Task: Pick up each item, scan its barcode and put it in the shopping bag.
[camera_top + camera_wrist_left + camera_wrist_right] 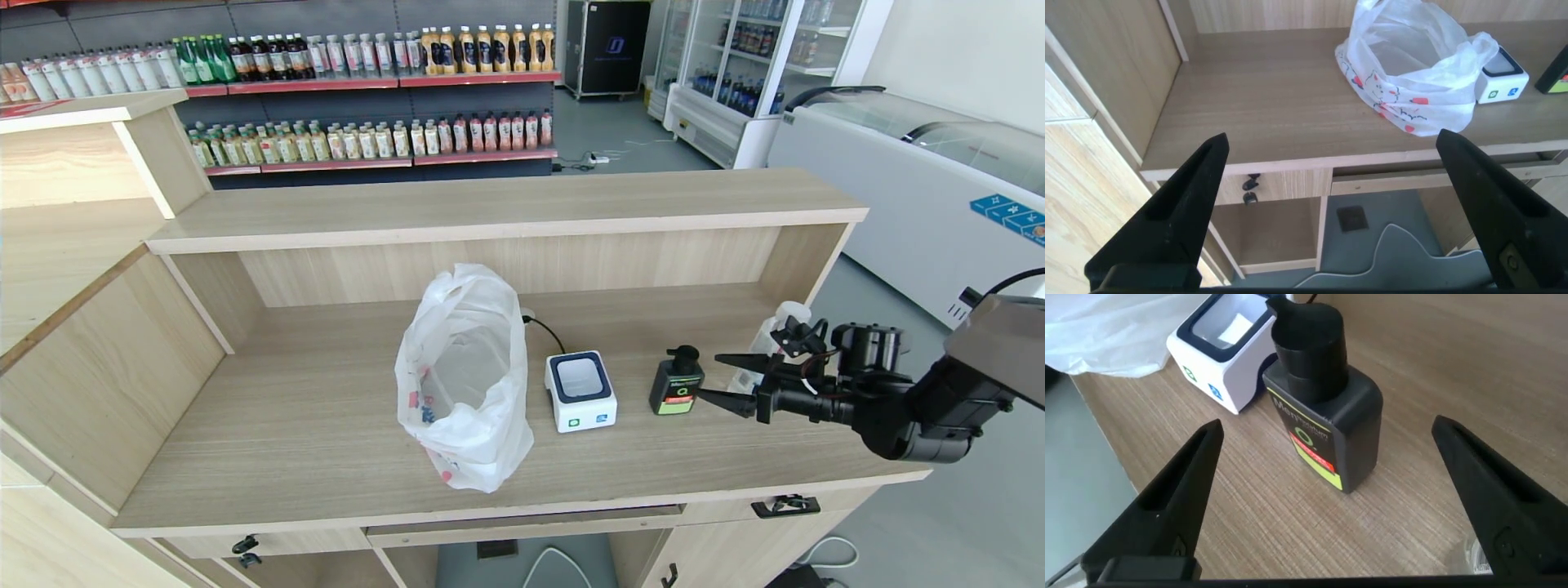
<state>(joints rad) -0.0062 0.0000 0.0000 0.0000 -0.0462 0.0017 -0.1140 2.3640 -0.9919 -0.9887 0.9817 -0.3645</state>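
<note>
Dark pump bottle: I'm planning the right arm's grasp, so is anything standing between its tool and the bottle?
Nothing visible does. The right tool is open and faces the dark pump bottle with only bare counter between. The clear bottle stands farther back, off that line, and the scanner sits on the bottle's other side.

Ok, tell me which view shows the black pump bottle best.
Right wrist view: the black pump bottle stands close, whole, label facing. Head view shows it small, right of the scanner. Left wrist view catches a sliver.
</note>
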